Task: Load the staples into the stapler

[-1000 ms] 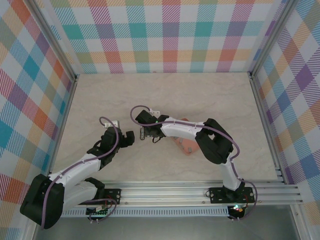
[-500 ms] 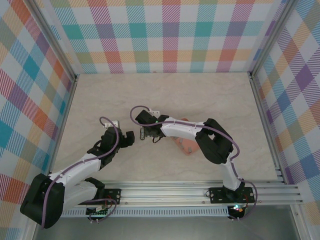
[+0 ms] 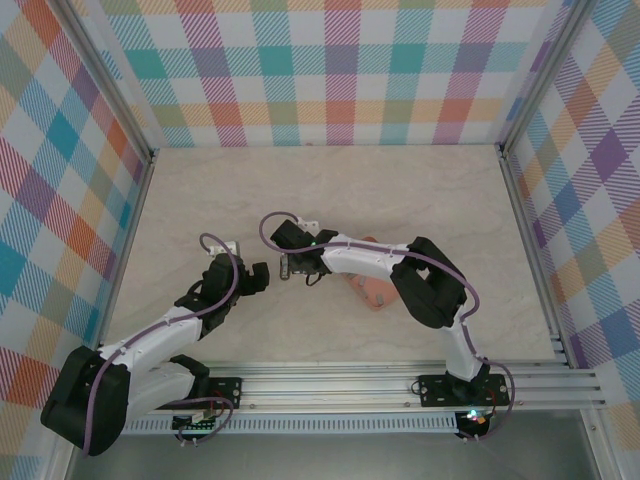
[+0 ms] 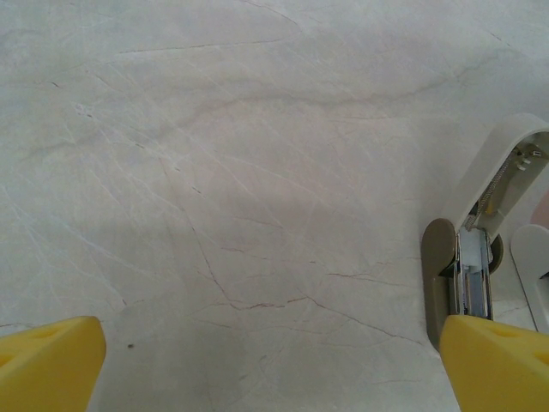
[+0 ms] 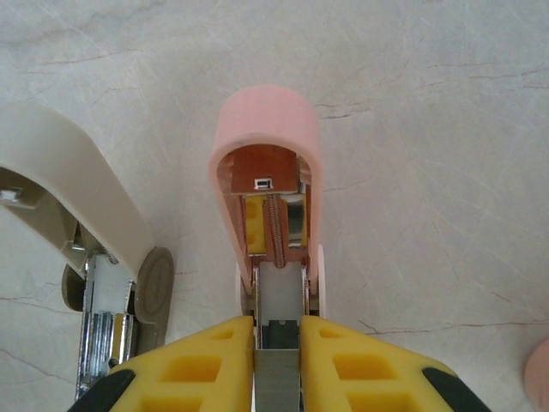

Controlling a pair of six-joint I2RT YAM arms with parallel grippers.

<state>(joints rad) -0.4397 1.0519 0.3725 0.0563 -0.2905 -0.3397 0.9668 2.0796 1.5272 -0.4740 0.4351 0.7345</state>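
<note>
Staples point(image 5: 277, 378) at open pink stapler point(image 5: 266, 112)

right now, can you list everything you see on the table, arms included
pink stapler: 1, pink, open, mid-table
cream stapler: 1, cream, open, beside the pink one
staples: 1 strip, grey, pinched in the right gripper
tray: 1, salmon pink, partly under the right arm
table: 1, pale marble
left gripper: yellow fingers, open, next to the cream stapler
right gripper: yellow fingers, shut on the staples, at the pink stapler
</note>
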